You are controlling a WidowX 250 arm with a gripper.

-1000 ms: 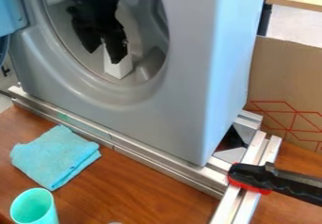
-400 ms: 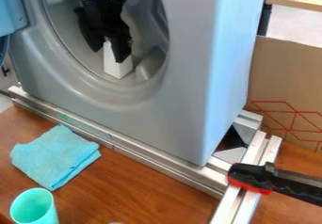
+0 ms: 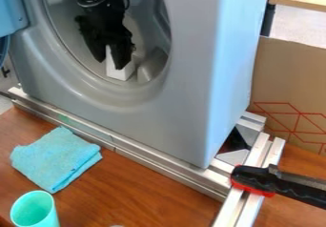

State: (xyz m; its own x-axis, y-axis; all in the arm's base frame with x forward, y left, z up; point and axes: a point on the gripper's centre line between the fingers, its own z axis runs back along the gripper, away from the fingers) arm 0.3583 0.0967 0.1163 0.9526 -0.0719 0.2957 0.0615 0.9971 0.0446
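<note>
Lowered slightly, the end effector (image 3: 110, 64) has closed partway, the white block (image 3: 118, 72) at its fingertips.

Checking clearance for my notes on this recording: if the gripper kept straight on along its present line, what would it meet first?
Most likely the white block, at the gripper's fingertips inside the round opening of the grey machine. Depth is unclear, so it might instead pass in front.
</note>
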